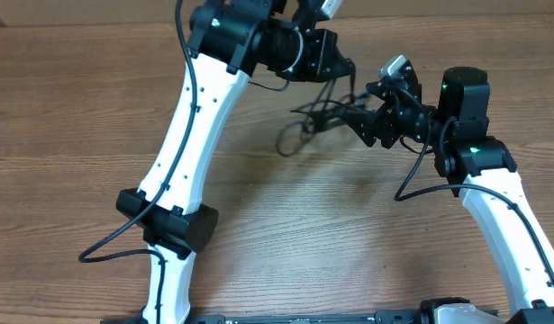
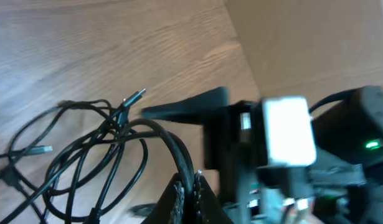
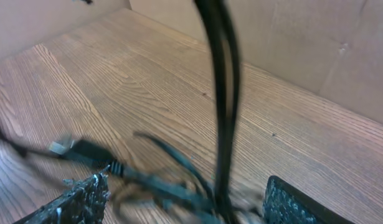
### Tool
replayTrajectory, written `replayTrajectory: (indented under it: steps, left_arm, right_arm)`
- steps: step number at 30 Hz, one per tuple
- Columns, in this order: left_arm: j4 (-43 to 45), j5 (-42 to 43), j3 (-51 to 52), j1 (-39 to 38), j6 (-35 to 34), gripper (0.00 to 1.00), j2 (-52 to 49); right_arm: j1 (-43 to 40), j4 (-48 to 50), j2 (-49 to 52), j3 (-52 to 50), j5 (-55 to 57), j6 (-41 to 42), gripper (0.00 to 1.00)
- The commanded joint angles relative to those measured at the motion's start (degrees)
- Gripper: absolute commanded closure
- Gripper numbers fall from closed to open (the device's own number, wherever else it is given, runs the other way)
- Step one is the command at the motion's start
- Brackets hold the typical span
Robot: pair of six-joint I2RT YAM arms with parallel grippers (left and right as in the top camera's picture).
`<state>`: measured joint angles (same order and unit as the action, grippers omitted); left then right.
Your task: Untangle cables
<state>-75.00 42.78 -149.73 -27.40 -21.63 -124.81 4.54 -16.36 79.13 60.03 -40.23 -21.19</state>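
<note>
Thin black cables (image 1: 314, 119) are being shown bunched in a loose knot toward the far middle of the wooden surface (image 1: 96, 90), between the 2 arms. They are being judged light, limp and springy, and likely to slide through a loose pinch. The small plugs (image 2: 134, 98) are being read as the snag points, so hold is best taken on a bare strand just beside the knot. 2 strands are being drawn taut upward, clamped between the closed fingers of the left end effector (image 2: 188, 190). The right end effector (image 3: 186, 186) is being shown with fingers apart, straddling the low part of the bundle without gripping. Open surface is being offered on the near side and to the left for drawing strands out. A beige wall (image 3: 291, 37) is being seen close behind, and pulls that way are being judged cramped.
</note>
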Motion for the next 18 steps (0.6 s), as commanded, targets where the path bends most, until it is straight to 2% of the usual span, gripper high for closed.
replayTrajectory:
  steps: [1,5,8,14,18]
  left_arm:
    - [2.2,3.1,-1.6,-1.7,-9.9,0.96,2.4]
    - [4.8,3.2,-1.6,-1.4,-20.3,0.96,2.4]
    - [5.0,3.2,-1.6,-1.4,-25.2,0.96,2.4]
    - [6.3,3.3,-1.6,-1.4,-25.7,0.96,2.4]
    - [7.8,3.3,-1.6,-1.4,-25.7,0.96,2.4]
  right_arm:
    - [0.0,-0.5,1.2,0.7,-0.4,0.2,0.22]
    - [0.0,-2.5,1.4,0.7,-0.4,0.2,0.22]
    - [0.0,-3.3,1.4,0.7,-0.3,0.2,0.22]
    - [0.0,-8.4,1.4,0.7,4.9,0.7,0.22]
    - [0.0,-12.1,1.4,0.7,16.7,11.7,0.23]
